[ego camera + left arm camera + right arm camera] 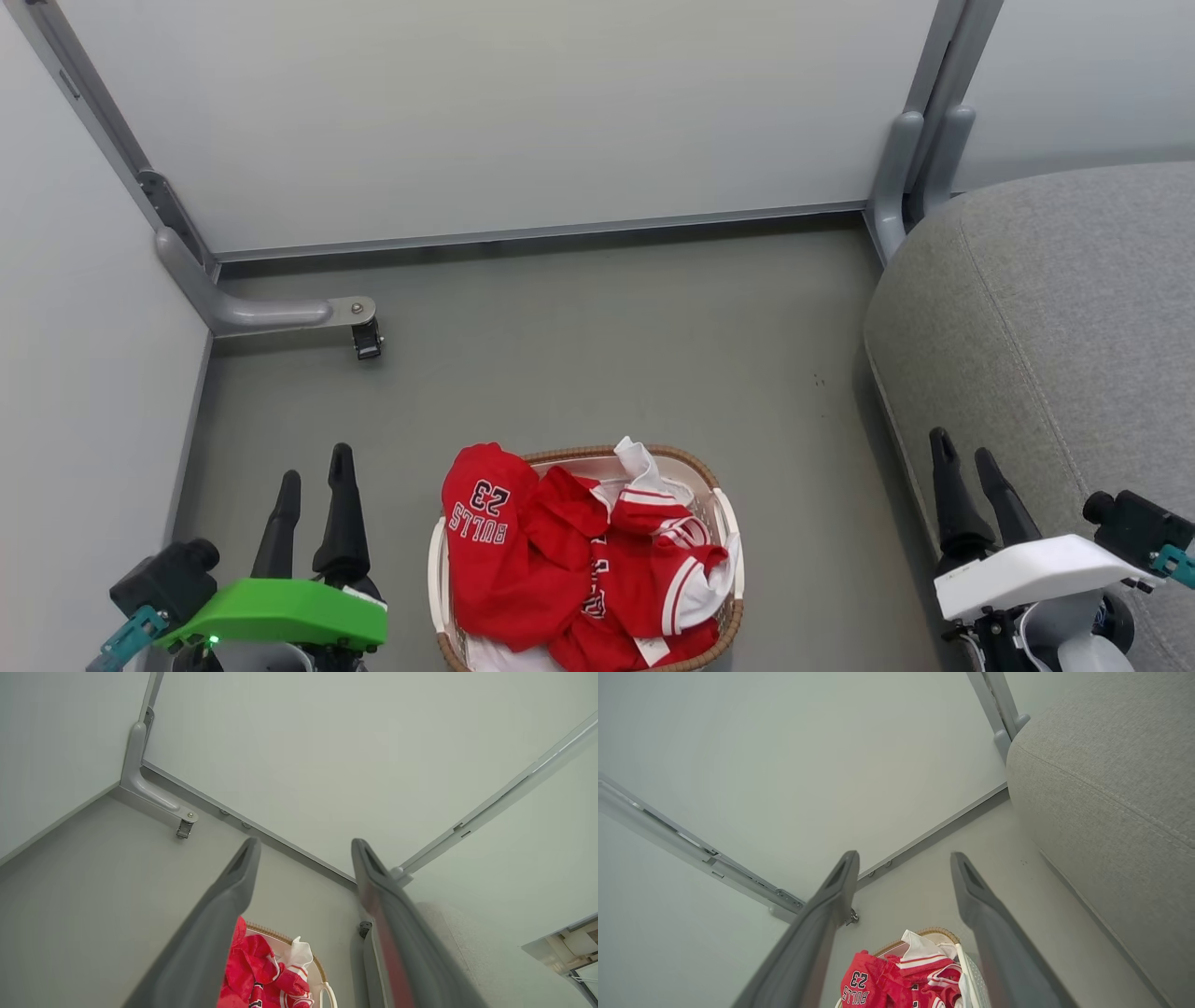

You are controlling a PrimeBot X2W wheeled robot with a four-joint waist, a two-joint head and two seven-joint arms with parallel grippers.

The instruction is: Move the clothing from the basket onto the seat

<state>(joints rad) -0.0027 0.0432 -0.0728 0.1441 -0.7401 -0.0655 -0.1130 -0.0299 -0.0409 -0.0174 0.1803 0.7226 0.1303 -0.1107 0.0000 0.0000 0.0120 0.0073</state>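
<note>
Red clothing (569, 560) with white trim, one piece printed "BULLS 23", is heaped in the basket (727, 523) on the floor at the bottom centre. The grey seat (1055, 327) fills the right side. My left gripper (316, 464) hangs open to the left of the basket, nothing between its fingers. My right gripper (960, 446) hangs open at the seat's front edge, right of the basket. The left wrist view looks past my open left gripper (303, 845) at the clothing (254, 966). In the right wrist view the clothing (882, 984), basket (971, 970) and seat (1106, 779) lie beyond my right gripper (903, 858).
Pale partition panels (485, 112) close off the back and left. A grey metal foot with a small caster (366, 343) juts onto the floor at the left, and a grey post (910, 168) stands by the seat's back corner. Grey floor (607, 345) stretches between the basket and the panels.
</note>
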